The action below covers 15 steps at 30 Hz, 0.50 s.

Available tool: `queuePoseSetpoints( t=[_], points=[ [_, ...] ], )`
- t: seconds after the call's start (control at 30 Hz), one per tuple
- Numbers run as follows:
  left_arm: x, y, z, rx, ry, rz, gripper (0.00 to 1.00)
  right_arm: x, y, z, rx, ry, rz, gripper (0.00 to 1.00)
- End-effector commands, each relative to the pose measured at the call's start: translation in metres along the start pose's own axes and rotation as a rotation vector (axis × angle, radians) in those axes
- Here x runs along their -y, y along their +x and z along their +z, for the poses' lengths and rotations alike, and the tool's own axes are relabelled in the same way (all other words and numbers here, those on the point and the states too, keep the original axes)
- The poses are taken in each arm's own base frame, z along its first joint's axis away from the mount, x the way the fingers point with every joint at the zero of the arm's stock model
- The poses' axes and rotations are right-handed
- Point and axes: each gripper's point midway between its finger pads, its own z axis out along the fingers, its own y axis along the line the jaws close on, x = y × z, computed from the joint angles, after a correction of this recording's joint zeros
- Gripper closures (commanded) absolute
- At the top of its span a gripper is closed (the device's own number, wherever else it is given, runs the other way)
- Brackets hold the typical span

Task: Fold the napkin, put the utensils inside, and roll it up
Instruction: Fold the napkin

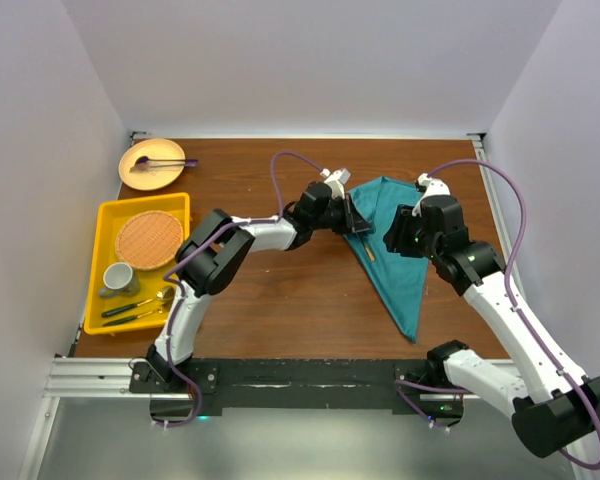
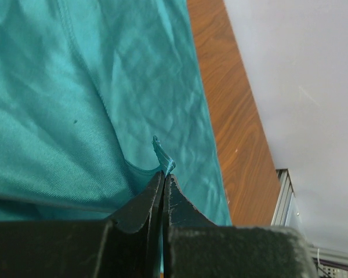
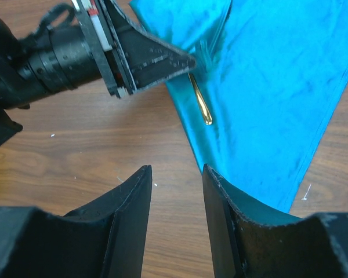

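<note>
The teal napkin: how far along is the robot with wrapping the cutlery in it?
Done: the napkin lies folded into a triangle, with a gold utensil tucked in its fold. In hand: the left gripper pinches the napkin's edge; the right gripper hangs open beside it. Left: rolling it up; more cutlery lies in the yellow tray.

top view looks down from high behind on the whole counter. left wrist view looks along the left pincer, very close on the napkin. right wrist view, farther off, looks down on the same pincer and napkin edge.
</note>
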Motion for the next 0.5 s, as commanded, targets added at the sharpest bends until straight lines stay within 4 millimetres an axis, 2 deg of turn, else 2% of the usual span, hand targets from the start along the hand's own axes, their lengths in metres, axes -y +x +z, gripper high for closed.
queuePoseSetpoints(
  t=[0.0,0.03,0.47],
  points=[
    [0.014,0.008,-0.005,-0.022,0.040,0.028,0.94,-0.001,-0.005,0.001,0.025,0.001,0.022,0.55],
    [0.009,0.014,-0.004,-0.035,0.034,0.022,0.94,-0.001,-0.005,0.001,0.027,0.002,0.022,0.55],
    [-0.005,0.033,-0.005,-0.090,0.008,0.012,0.90,-0.001,-0.002,0.004,0.020,0.000,0.025,0.55]
  ],
)
